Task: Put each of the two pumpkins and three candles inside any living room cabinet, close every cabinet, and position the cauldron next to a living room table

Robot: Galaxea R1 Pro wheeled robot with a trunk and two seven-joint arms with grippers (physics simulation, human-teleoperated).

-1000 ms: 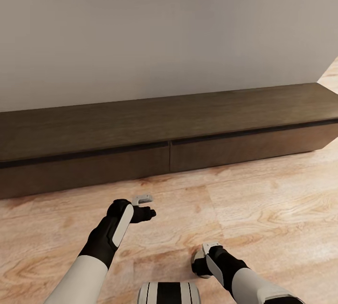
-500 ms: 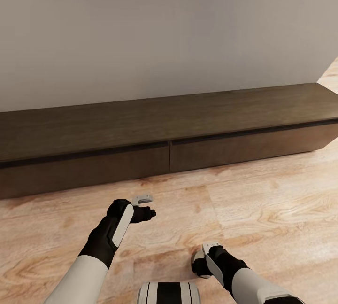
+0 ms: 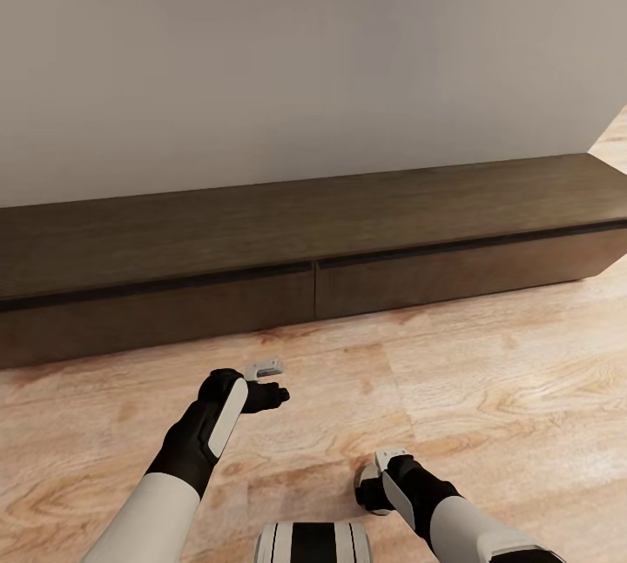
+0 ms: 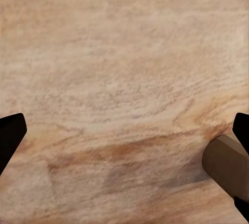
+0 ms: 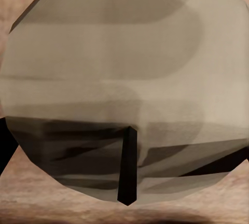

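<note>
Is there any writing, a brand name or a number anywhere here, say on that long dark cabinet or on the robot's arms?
None: no text on the cabinet, the wall, the floor, the arms, or the candle seen close up by the right tool's camera.

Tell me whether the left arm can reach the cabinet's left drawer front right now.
Probably yes: bare floor lies between the open left gripper and the cabinet's closed left drawer front, with nothing between, though the arm must stretch forward.

Dark-brown cabinet (image 3: 313, 284) (matte), grey-brown candle (image 5: 124, 78), pale grained floor (image 3: 488, 389).
</note>
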